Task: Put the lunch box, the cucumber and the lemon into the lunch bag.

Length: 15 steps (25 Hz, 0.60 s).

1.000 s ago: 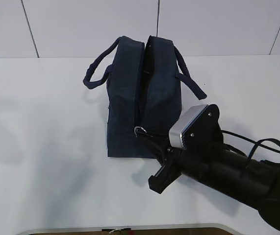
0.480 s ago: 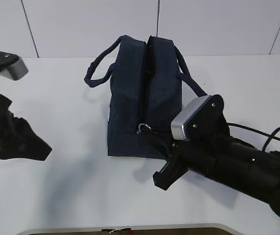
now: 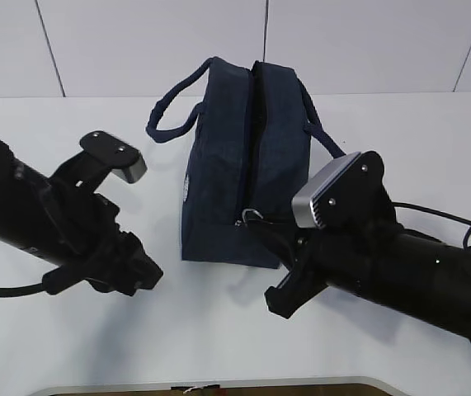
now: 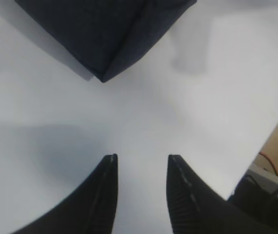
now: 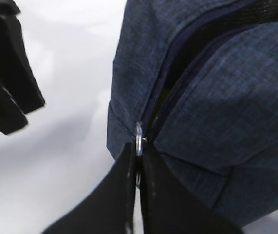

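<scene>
The dark navy lunch bag [image 3: 243,165] stands upright mid-table with its top zipper open along its length. My right gripper [image 5: 139,148] is shut on the metal ring pull [image 5: 138,139] at the bag's near end, also visible in the exterior view [image 3: 254,216]. A bit of yellow-green shows inside the slit [image 5: 167,87]. My left gripper [image 4: 141,161] is open and empty, above bare table left of the bag's near corner [image 4: 102,78]. The lunch box, cucumber and lemon are otherwise hidden.
White table [image 3: 95,346] with a white panelled wall behind. The bag's two loop handles [image 3: 169,124] hang to each side. The table's front edge [image 3: 219,386] is close below both arms. The left arm [image 3: 45,223] fills the table's left side.
My left arm has swung in from the left edge toward the bag's near left corner. My right gripper has stayed on the ring pull while the bag shifted slightly.
</scene>
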Each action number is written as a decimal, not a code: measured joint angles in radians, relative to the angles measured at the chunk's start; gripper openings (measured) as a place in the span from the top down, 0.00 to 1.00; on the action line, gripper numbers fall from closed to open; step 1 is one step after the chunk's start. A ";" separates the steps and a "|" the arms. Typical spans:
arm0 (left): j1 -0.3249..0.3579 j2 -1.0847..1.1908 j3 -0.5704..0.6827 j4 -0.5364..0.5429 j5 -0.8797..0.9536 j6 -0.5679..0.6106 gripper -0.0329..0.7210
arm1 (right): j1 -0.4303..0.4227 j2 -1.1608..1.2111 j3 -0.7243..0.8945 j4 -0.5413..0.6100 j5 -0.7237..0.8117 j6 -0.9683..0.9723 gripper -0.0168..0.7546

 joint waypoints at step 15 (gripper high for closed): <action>-0.088 0.025 0.000 -0.030 -0.253 0.004 0.44 | 0.000 -0.020 -0.075 -0.004 0.092 0.016 0.97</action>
